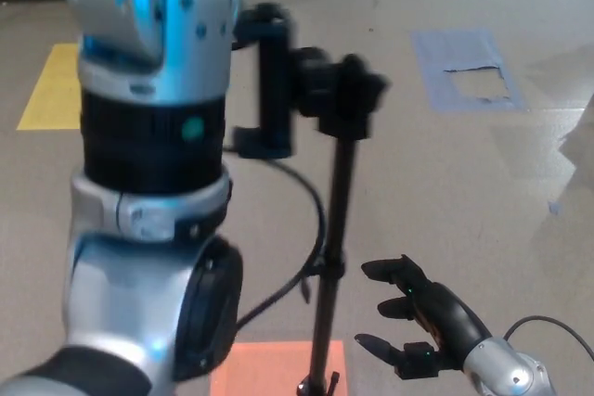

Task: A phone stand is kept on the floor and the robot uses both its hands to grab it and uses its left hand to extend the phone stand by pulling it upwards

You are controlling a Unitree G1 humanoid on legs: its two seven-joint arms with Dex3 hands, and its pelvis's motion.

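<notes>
Standing upright on the floor, the phone stand (331, 229) rises as a thin black pole through the middle of the head view, with its phone clamp (271, 81) and blurred ball-joint head (343, 95) at the top and its foot near an orange floor patch (278, 368). The left arm (148, 164) fills the left side as a tall silver and black column reaching out of the top edge, so the left hand does not show at all. The right hand (418, 317) sits low, just right of the pole, with its 3 fingers spread and holding nothing; it is near the pole but not touching it. The step in hand looks like the left arm lifting away from the stand, with the pole unsteadied below. The next move calls for the left arm to keep rising clear while the right hand stays open off the pole. A black cable (297, 229) loops close behind the pole and could snag.
</notes>
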